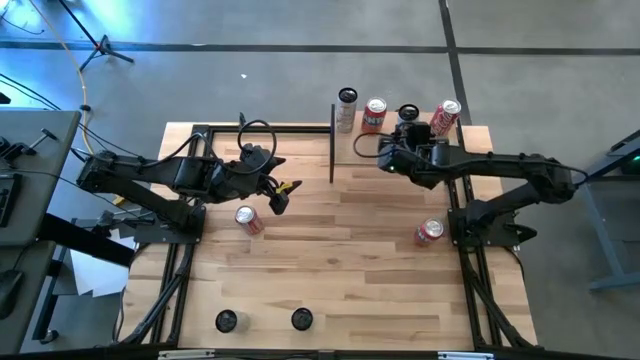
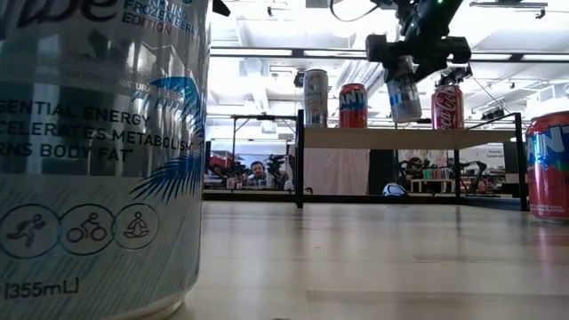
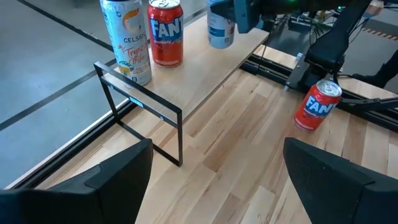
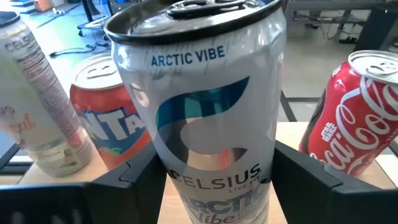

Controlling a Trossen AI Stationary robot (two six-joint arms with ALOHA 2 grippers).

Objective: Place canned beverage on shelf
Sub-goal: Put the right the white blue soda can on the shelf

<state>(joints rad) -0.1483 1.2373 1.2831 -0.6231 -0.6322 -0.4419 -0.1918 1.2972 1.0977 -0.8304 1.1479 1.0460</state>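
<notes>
The shelf (image 1: 420,160), a pale wood board on thin black uprights, stands at the table's far side. On it stand a white Celsius can (image 1: 347,106), a red Fanta can (image 1: 374,114) and a Coca-Cola can (image 1: 446,117). My right gripper (image 1: 404,137) is shut on a silver-blue Celsius can (image 4: 211,118), the canned beverage, over the board between the Fanta and the Coca-Cola. My left gripper (image 1: 280,197) hangs open over the table left of the shelf, with nothing between its fingers (image 3: 93,186). My right gripper pinches the can's body by its two opposite sides (image 4: 158,168) between its two fingers (image 4: 127,183). The fingers come from the table's front, slanting a little downward. The can (image 2: 404,93) stands nearly upright, its bottom just above the shelf board (image 2: 409,138).
On the table, a red and white can (image 1: 248,220) stands below my left gripper and a Fanta can (image 1: 429,232) stands by the right arm's base. Two dark-topped cans (image 1: 226,320) (image 1: 301,318) stand near the front edge. Bare planks lie between them.
</notes>
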